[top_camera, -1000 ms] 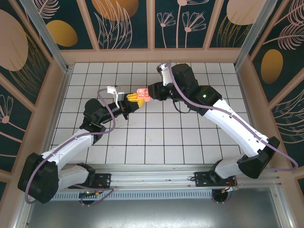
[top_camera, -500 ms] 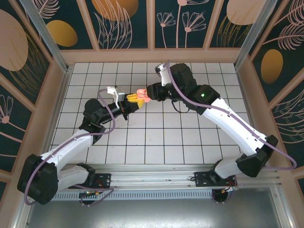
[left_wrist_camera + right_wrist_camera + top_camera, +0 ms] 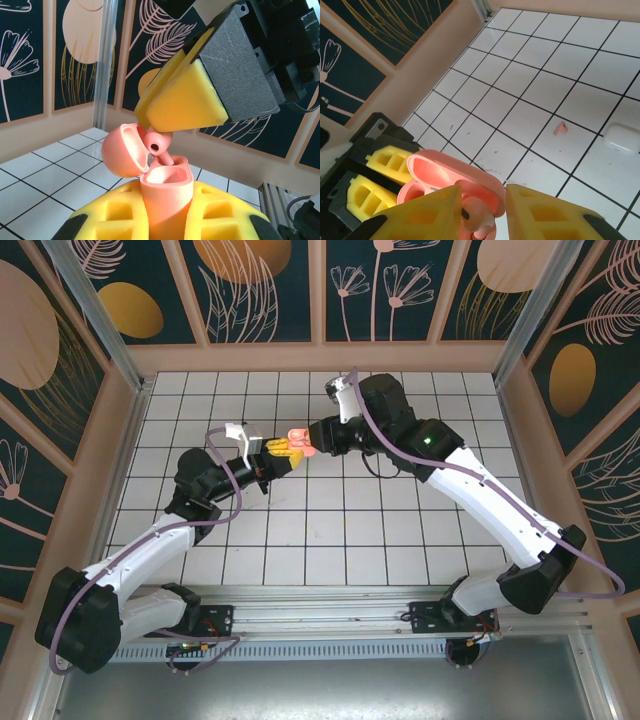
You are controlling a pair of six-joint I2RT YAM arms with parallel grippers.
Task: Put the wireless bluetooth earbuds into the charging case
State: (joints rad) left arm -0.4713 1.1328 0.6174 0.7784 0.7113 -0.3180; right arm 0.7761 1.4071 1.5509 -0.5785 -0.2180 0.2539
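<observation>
My left gripper (image 3: 281, 451) is shut on the salmon-pink charging case (image 3: 167, 200), held upright above the table with its round lid (image 3: 122, 150) swung open. A pink earbud (image 3: 157, 142) stands at the case mouth, its stem dipping into the far slot. My right gripper (image 3: 308, 441) hovers right over it. Seen from the right wrist, that earbud (image 3: 479, 212) rests against the left yellow finger (image 3: 427, 215). A gap separates it from the other finger, so the right gripper (image 3: 480, 202) is open. The case lid (image 3: 445, 172) lies just behind.
A second pink earbud (image 3: 560, 128) lies loose on the white grid table (image 3: 535, 80). A white case (image 3: 621, 138) sits on the tiles close to it. Wooden walls (image 3: 320, 358) ring the table.
The right gripper has edged slightly left toward the case with its jaws a little narrower. The left arm and the case have stayed still.
</observation>
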